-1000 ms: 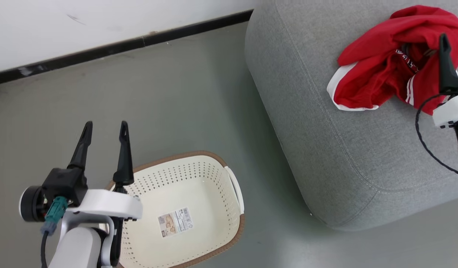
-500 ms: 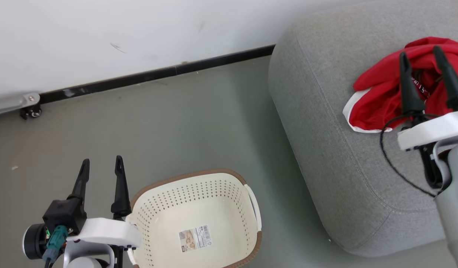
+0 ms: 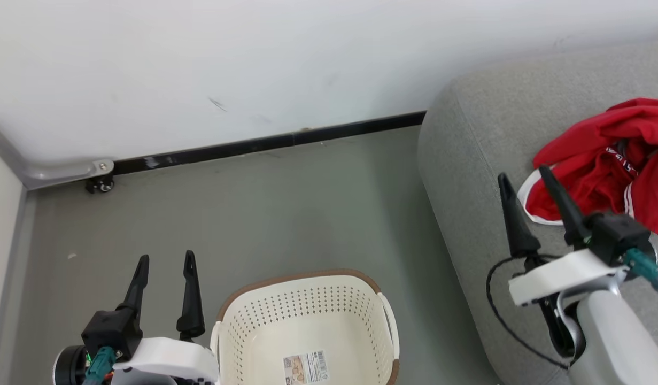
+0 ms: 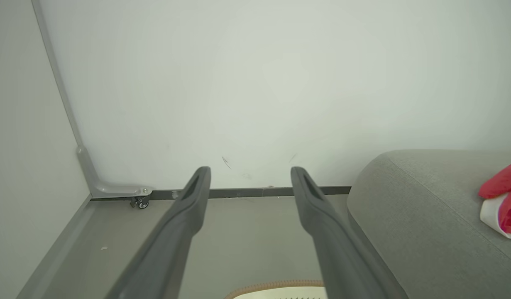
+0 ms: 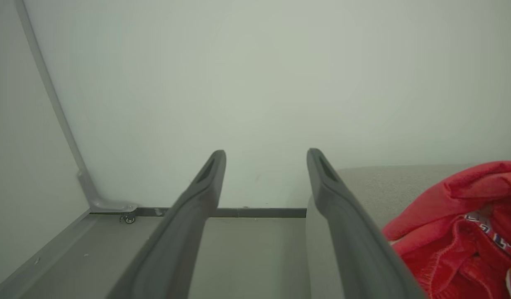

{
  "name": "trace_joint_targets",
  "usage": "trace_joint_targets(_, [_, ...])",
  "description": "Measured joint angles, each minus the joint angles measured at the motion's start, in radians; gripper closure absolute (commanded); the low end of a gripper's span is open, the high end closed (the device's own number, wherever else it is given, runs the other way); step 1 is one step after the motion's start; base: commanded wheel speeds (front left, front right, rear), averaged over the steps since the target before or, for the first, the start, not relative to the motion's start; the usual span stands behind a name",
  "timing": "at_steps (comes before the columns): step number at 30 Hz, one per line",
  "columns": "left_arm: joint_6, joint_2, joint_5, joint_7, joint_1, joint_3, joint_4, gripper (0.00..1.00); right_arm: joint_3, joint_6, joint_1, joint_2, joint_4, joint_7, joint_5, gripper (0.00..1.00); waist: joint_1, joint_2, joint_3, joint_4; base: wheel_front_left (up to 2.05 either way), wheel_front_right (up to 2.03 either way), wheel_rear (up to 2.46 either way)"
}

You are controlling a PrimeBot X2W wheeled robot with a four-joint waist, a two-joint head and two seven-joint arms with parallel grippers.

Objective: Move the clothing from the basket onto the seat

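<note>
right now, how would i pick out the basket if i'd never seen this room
Find the big grey seat by the white wall. On the floor to the left of it stands the basket. It is the cream-white perforated tub with a brown rim and a barcode sticker inside, unlike the seat, which carries the red clothing.

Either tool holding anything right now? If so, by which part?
Nothing is held. The left tool and right tool are both open and empty; the red clothing lies loose on the seat.
</note>
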Motion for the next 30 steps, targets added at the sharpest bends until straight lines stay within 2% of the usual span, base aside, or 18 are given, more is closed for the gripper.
trace_joint_targets(15, [-0.016, -0.02, 0.015, 0.0, 0.075, -0.024, 0.002, 0.0, -0.056, 0.0, 0.201, 0.055, -0.069, 0.0, -0.07, 0.0, 0.0, 0.0, -0.091, 0.066, 0.0, 0.0, 0.0])
trace_joint_targets(30, [-0.034, -0.023, 0.019, 0.0, 0.094, -0.033, 0.024, 0.0, -0.102, 0.0, 0.346, 0.104, -0.118, 0.003, -0.101, 0.0, 0.0, 0.0001, -0.139, 0.103, 0.0, 0.0, 0.0])
